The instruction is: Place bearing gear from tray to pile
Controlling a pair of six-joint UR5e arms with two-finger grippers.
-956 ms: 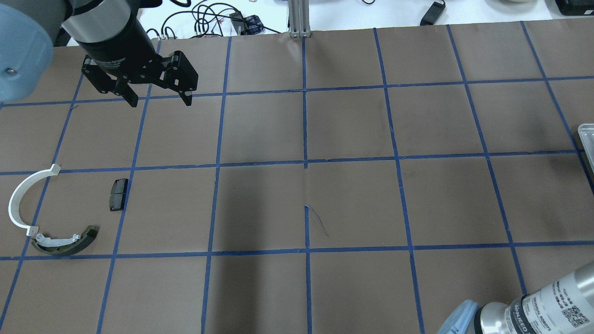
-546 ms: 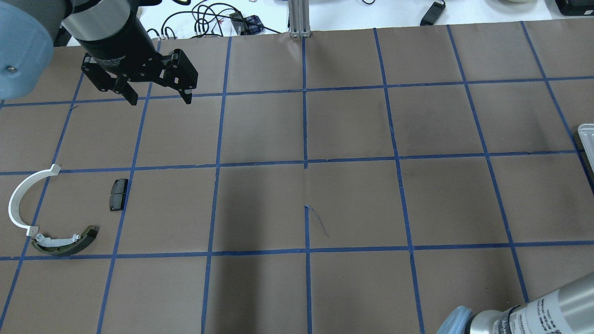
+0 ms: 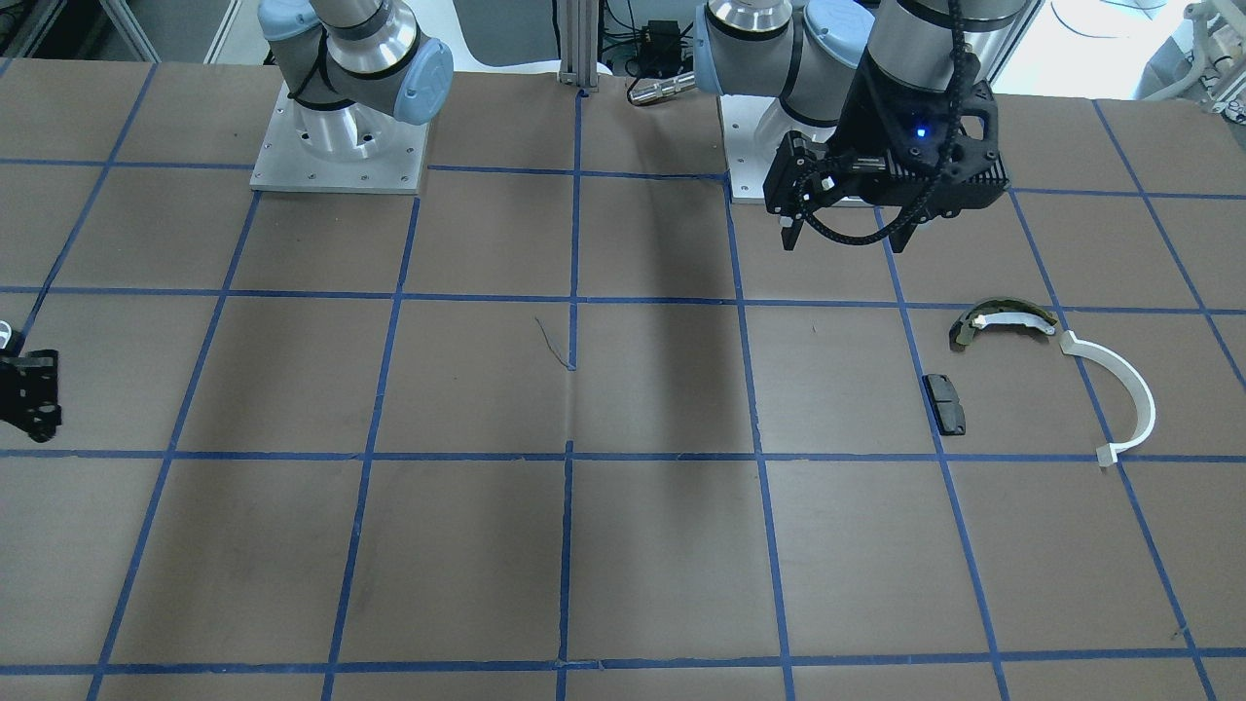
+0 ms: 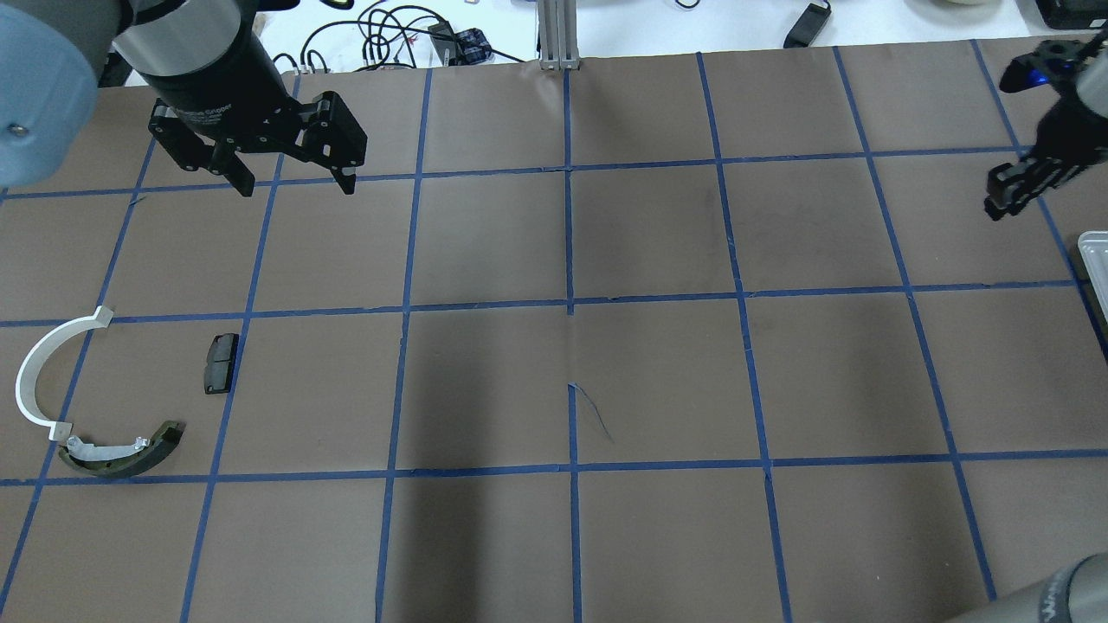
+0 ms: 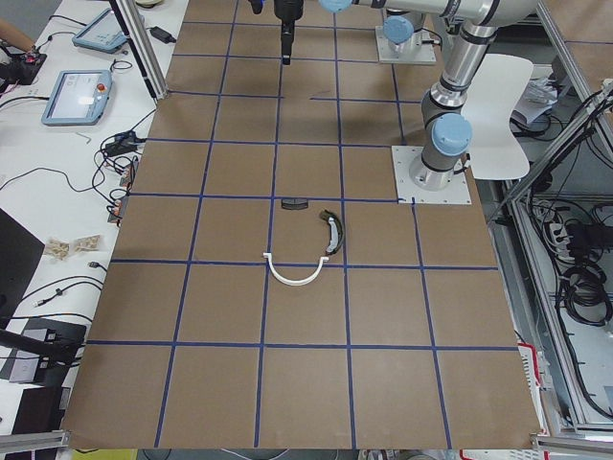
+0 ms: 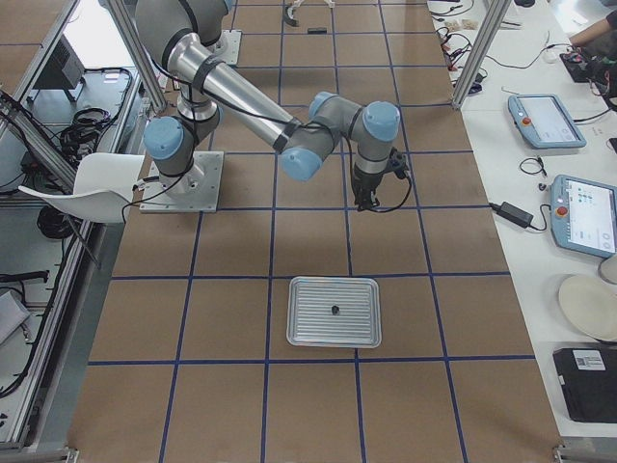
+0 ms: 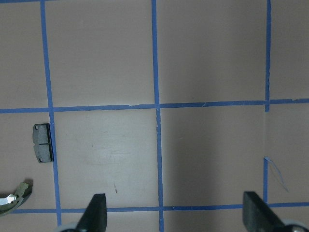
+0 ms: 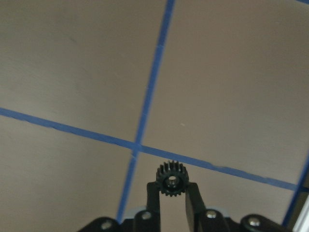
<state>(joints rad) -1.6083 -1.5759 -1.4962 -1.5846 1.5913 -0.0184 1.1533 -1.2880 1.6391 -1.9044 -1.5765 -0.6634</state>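
Note:
My right gripper (image 8: pixel 171 193) is shut on a small black bearing gear (image 8: pixel 171 180), held above the bare mat. It also shows at the far right of the overhead view (image 4: pixel 1004 197) and at the left edge of the front view (image 3: pixel 29 399). The pile lies at the near left: a white half-ring strip (image 4: pixel 35 372), an olive-green shoe (image 4: pixel 121 450) and a black pad (image 4: pixel 221 363). My left gripper (image 4: pixel 294 186) is open and empty, hovering to the right of the pile. The left wrist view shows the pad (image 7: pixel 42 143) and the shoe's tip (image 7: pixel 14 197).
The metal tray (image 6: pixel 299 333) sits on the mat on my right, its corner at the overhead view's edge (image 4: pixel 1092 247). A small dark part (image 6: pixel 335 310) lies in it. Cables and tablets lie beyond the table's far edge.
My right arm has swung up from the near right corner; its gripper now shows at the far right of the overhead view. The left gripper has barely moved.

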